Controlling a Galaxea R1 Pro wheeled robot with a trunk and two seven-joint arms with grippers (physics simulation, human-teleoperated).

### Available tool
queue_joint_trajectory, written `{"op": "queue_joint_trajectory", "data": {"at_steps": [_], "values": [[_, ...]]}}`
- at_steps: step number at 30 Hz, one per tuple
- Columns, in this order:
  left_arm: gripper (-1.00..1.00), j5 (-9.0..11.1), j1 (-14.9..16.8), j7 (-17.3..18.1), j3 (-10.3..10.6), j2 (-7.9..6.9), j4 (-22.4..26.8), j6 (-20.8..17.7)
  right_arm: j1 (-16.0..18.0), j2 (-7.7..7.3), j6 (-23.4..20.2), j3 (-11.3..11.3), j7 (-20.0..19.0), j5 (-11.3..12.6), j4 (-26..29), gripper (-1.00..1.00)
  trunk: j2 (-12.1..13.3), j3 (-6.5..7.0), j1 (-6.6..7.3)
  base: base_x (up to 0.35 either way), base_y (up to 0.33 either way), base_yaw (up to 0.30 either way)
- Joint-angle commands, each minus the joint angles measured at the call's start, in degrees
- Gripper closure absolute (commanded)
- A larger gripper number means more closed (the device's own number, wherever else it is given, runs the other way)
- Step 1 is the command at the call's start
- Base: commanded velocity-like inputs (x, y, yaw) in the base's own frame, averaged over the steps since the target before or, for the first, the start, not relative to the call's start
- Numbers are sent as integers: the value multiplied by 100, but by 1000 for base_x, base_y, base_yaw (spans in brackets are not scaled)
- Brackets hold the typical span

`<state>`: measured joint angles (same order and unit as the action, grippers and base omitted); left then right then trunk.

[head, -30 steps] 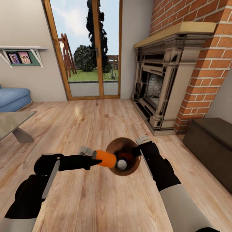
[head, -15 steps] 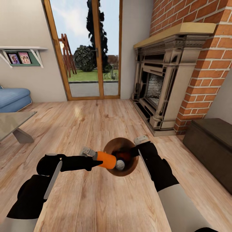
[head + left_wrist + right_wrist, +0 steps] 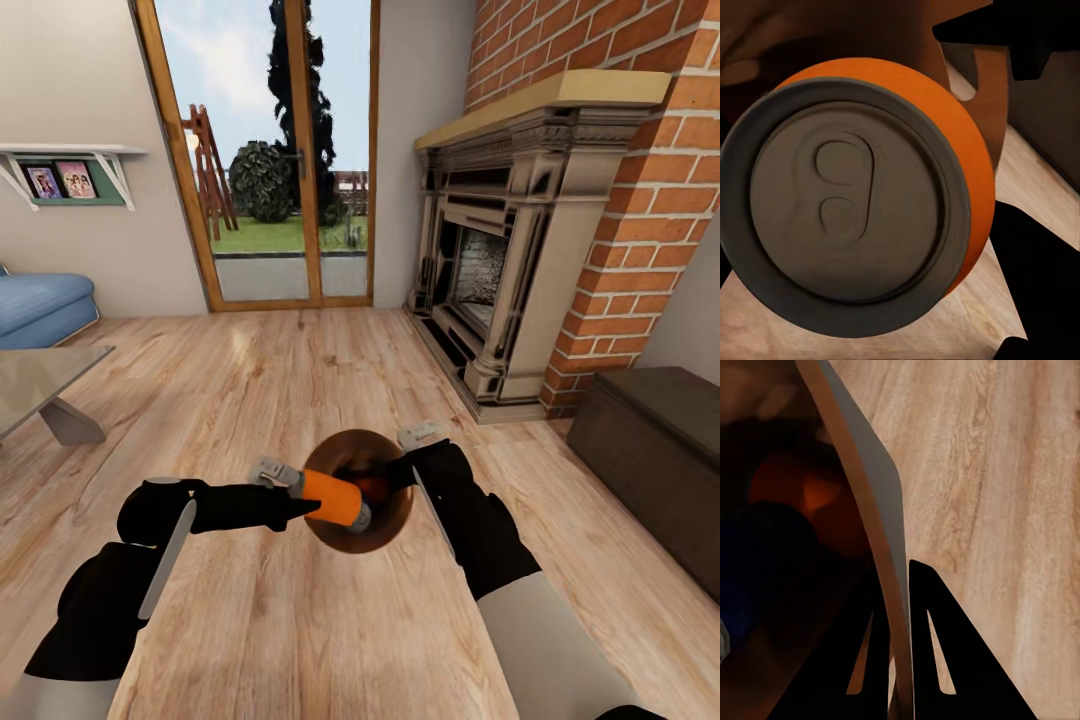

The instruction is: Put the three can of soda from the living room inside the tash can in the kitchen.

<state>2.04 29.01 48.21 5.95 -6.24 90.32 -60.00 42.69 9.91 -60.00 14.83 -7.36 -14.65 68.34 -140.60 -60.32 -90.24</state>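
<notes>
Since the earlier frames, the tash can (image 3: 352, 535) has shifted toward the robot's left, and the can of soda (image 3: 333, 497) now reaches further across its mouth; the silver end sits lower against the brown interior.

One can of soda is clamped lying on its side in the left gripper (image 3: 296, 492), orange body over the bin's opening. The left wrist view shows its grey lid (image 3: 844, 202) end-on. Inside the bin, the right wrist view shows one further orange shape (image 3: 810, 495) beside a dark blue part (image 3: 761, 562); how many cans lie there cannot be told.

The right gripper (image 3: 894, 660) pinches the bin's pale wall (image 3: 874, 502), one finger inside, one outside, holding it above the wood floor (image 3: 330, 360).

Around: one fireplace (image 3: 510, 250), one glass door (image 3: 270, 150), one blue sofa (image 3: 40, 305), one dark chest (image 3: 660, 450).
</notes>
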Motion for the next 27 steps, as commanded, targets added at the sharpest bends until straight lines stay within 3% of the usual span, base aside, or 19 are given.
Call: {"op": "queue_joint_trajectory", "data": {"at_steps": [1,13,27], "values": [[100,-6,0,-4,33,3,-2,0,2,5,0,19,-29,17,4,100,-1,1,1,0,0,0],[100,-33,0,-423,134,116,-278,22,2,9,0,131,-21,267,4,100,-1,1,1,0,0,0],[100,-27,8,-854,221,154,-1148,670,2,9,0,150,-20,345,12,100,-1,1,1,0,0,0]]}}
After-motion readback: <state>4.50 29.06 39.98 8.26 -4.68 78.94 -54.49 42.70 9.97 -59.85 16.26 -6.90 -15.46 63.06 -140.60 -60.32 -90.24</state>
